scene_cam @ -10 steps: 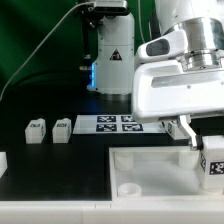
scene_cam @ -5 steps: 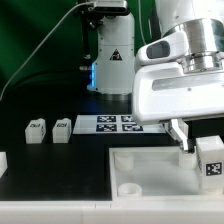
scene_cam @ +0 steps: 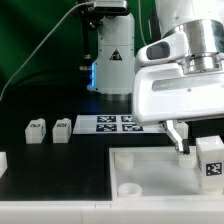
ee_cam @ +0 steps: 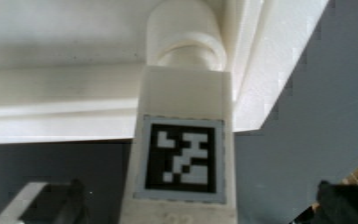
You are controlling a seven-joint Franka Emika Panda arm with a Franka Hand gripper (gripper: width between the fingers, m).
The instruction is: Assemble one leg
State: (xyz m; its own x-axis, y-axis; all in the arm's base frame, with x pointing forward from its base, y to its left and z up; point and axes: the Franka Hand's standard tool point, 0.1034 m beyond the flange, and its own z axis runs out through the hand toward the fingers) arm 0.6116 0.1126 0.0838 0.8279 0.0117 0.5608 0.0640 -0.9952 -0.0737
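Note:
A leg (scene_cam: 210, 159), a small white block with a black-and-white tag, stands upright on the right part of the large white panel (scene_cam: 150, 165). In the wrist view the leg (ee_cam: 185, 130) runs down the middle to the panel's corner (ee_cam: 87, 90). My gripper (scene_cam: 204, 148) straddles the leg. One dark finger (scene_cam: 181, 140) shows on the exterior view's left of it. The other is out of view there. In the wrist view the gripper (ee_cam: 202, 206) is open, with dark fingertips (ee_cam: 48, 202) clear of the leg on both sides.
Two more legs (scene_cam: 36, 130) (scene_cam: 61, 127) stand on the black table at the exterior view's left, and a white piece (scene_cam: 3, 160) sits at the left edge. The marker board (scene_cam: 115, 123) lies behind. A round hole (scene_cam: 131, 187) is in the panel's near corner.
The gripper's visible finger has shifted slightly toward the exterior view's left. The leg has stayed upright in nearly the same spot on the panel.

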